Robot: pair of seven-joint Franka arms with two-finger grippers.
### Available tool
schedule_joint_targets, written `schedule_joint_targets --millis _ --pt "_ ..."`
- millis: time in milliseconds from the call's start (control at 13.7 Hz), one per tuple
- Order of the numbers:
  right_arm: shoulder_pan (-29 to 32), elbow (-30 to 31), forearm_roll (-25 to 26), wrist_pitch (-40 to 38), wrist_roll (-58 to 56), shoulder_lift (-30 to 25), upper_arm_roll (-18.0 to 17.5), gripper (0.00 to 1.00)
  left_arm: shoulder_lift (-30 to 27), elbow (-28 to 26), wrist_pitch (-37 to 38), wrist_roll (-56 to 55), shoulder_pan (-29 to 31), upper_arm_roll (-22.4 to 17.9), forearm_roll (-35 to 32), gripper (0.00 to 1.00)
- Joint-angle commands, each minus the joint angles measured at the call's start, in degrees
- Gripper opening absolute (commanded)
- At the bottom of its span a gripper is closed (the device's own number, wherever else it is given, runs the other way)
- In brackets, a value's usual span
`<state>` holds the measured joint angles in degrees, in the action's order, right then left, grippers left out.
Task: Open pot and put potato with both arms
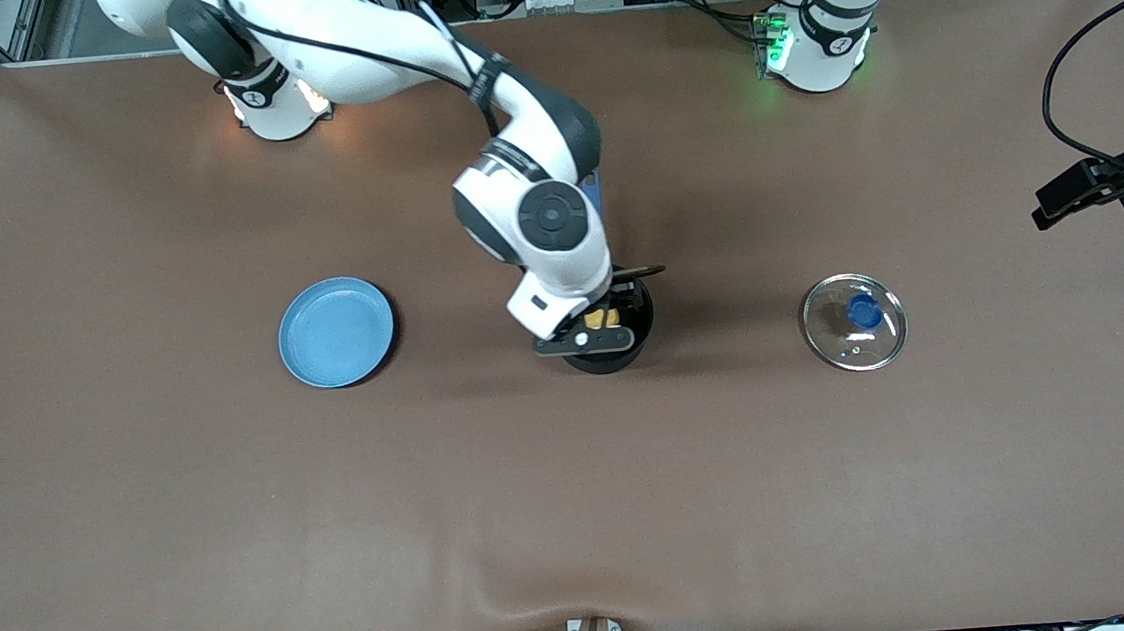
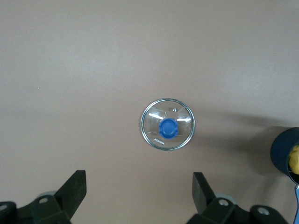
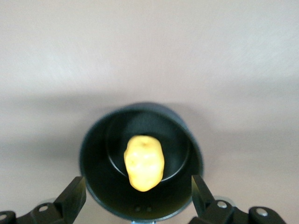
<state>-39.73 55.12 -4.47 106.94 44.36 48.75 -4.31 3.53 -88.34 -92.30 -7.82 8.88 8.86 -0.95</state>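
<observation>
1. One potato (image 3: 144,162), yellow and lumpy, lies inside the one black pot (image 3: 93,177), free of both fingers.
2. The pot stands uncovered near the middle of the table (image 1: 138,539). From the front camera the right arm's wrist covers most of it; only part of its rim and a scrap of yellow show.
3. One right gripper (image 3: 138,198) hangs directly over the pot, fingers spread wide, holding nothing.
4. One glass lid (image 1: 854,322) with a blue knob (image 1: 865,311) lies flat on the table toward the left arm's end, well apart from the pot.
5. One left gripper (image 2: 140,192) waits high over the lid, fingers apart and empty; in the front view it is cut off at the frame edge.
6. One light-blue plate (image 1: 336,332) lies toward the right arm's end.
</observation>
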Motion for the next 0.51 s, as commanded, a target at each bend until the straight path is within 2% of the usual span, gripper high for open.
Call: schedule_joint_targets --millis 0,146,292,438 --pt "2.8 -0.6 -0.5 -1.4 -0.1 -1.9 0.3 1.0 0.0 0.4 0.9 0.4 0.3 0.1 1.1 1.0" --pt "7.6 -0.6 -0.5 -4.1 -1.1 -3.0 -0.3 1.0 0.0 0.5 0.8 0.5 0.4 0.0 1.1 1.0" --pt "12.2 -0.5 -0.3 -8.6 -8.9 -4.0 -1.1 1.0 0.0 0.5 0.8 0.5 0.4 0.1 1.1 1.0" --pt "15.5 -0.5 0.4 -12.4 -11.2 -5.3 -1.1 1.0 0.0 0.4 0.8 -0.2 0.0 0.1 1.1 1.0"
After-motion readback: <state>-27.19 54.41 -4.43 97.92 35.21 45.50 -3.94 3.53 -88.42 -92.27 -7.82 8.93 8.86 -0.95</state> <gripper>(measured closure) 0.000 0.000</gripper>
